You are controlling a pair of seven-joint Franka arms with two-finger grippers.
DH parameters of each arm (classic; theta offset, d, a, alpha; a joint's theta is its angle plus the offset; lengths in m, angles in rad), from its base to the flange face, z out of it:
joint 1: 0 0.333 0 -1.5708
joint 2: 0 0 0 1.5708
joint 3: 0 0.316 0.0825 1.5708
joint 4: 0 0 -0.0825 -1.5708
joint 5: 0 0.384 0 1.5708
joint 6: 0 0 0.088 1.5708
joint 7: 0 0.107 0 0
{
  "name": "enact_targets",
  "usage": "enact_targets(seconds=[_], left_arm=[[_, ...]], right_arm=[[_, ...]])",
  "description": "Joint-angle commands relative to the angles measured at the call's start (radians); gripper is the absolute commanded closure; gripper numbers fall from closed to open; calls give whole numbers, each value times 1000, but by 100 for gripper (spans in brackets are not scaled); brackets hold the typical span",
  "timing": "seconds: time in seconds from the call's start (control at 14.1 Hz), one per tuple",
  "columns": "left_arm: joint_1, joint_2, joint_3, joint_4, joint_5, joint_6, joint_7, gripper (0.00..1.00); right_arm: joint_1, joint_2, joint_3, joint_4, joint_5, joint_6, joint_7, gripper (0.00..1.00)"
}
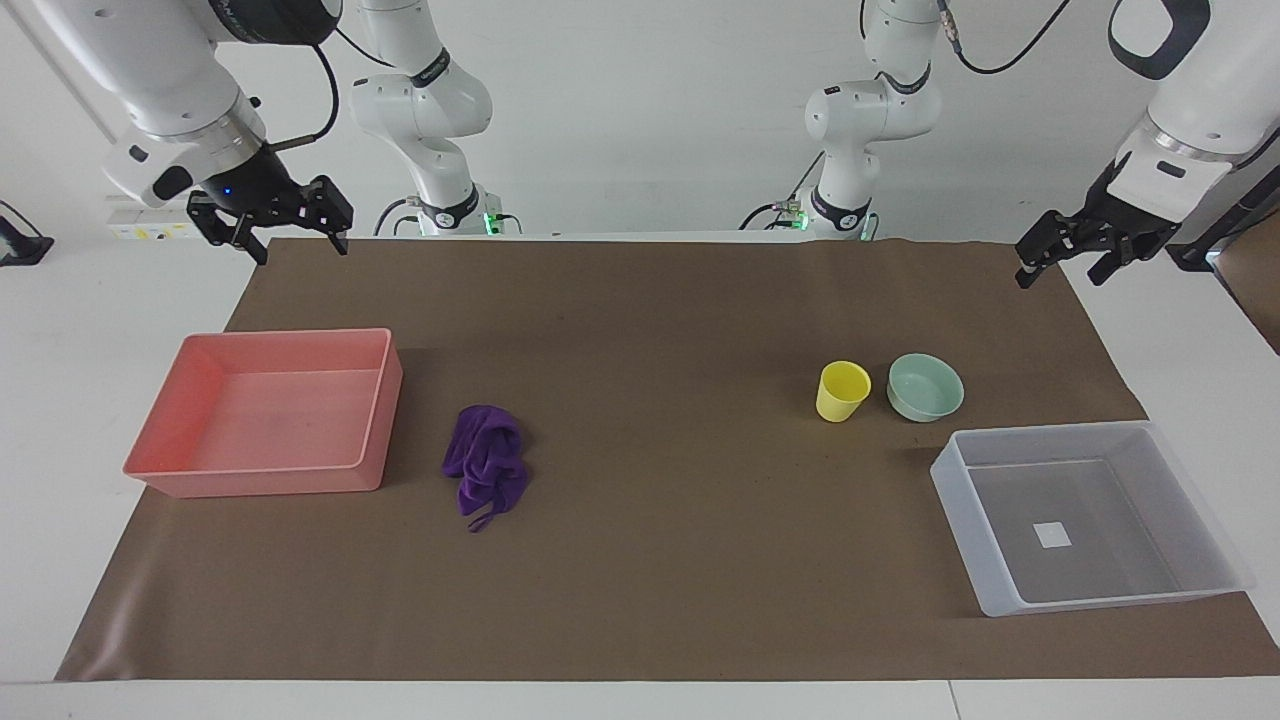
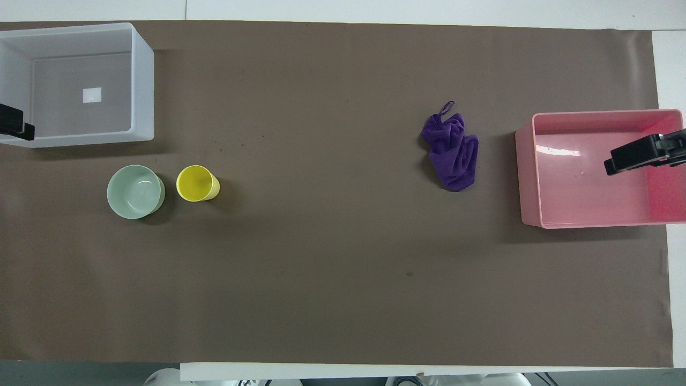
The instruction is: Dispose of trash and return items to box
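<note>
Translucent box and purple rag untouched, both arms raised.
Yellow cup and mint bowl stand side by side near the box; the rag lies beside the pink tray. Left gripper and right gripper hang spread, well apart from everything; overhead shows only their tips.

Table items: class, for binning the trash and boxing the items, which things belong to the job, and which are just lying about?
Belong:
purple cloth rag
yellow plastic cup
mint-green bowl
translucent plastic bin
pink rectangular tray

Lying about:
brown table mat
</note>
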Motion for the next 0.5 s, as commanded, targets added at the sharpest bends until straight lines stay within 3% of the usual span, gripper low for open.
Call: enact_targets(seconds=[0.0,0.28,0.43], left_arm=[[-1,2,2,13,9,-25,29,0],[-1,-11,3,-20,9,-3,29,0],[4,-111,6,-261,10,197,21,0]], right_arm=[[-13,-27,7,-41,3,11,32,0],[-15,-26,6,-38,6,31,39,0],[0,-39,7,-99,9,135,33,0]])
